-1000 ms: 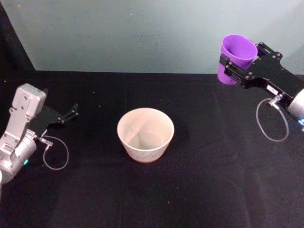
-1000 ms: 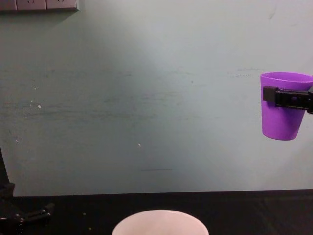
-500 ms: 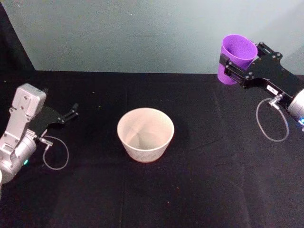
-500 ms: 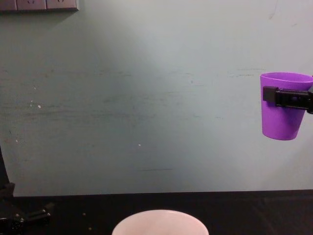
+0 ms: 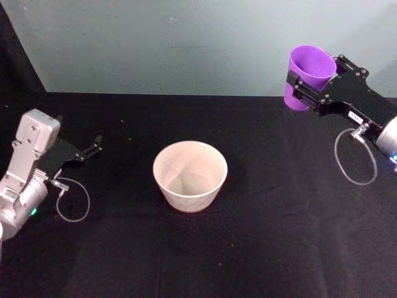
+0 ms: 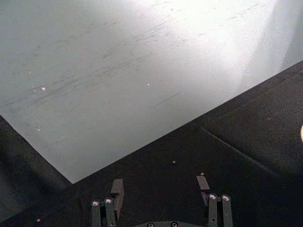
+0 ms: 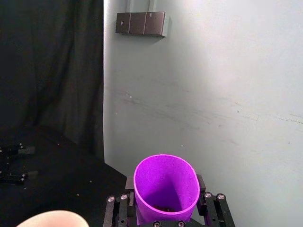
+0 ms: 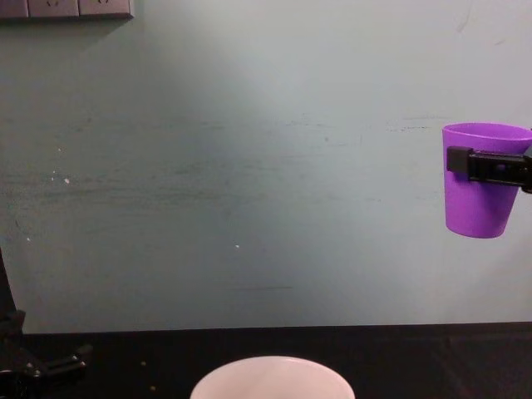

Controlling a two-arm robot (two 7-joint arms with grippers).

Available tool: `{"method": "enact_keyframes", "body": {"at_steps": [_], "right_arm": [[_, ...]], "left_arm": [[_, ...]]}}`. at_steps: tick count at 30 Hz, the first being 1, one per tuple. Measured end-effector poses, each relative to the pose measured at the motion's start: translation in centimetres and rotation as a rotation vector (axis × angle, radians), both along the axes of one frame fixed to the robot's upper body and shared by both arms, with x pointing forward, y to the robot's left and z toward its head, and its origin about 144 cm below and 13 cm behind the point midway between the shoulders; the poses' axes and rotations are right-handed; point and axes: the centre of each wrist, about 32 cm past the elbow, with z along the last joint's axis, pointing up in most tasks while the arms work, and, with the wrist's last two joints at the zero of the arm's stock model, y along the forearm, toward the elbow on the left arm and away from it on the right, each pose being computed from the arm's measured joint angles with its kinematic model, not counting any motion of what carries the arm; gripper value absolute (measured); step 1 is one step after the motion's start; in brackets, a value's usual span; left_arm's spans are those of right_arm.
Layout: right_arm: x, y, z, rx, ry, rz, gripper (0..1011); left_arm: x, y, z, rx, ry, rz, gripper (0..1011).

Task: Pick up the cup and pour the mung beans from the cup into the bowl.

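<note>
The purple cup hangs upright in the air above the table's back right, with my right gripper shut around its upper wall. In the right wrist view the cup opens toward the camera, and a small dark patch of mung beans lies at its bottom. The pale bowl stands mid-table, left of and below the cup, and its inside looks bare. From the chest the cup shows high at the right, well above the bowl's rim. My left gripper rests open at the left with nothing between its fingers.
A black cloth covers the table, and a pale green wall rises right behind it. A few stray beans dot the cloth near my left gripper. A socket strip sits high on the wall.
</note>
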Motion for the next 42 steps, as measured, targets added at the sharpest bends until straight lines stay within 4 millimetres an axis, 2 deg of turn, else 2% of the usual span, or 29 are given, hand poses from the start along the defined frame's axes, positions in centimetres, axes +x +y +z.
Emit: {"method": "enact_keyframes", "body": {"at_steps": [42], "right_arm": [[0.00, 0.00, 0.00, 0.000, 0.000, 0.000, 729]], "left_arm": [[0.00, 0.00, 0.00, 0.000, 0.000, 0.000, 1000]]}}
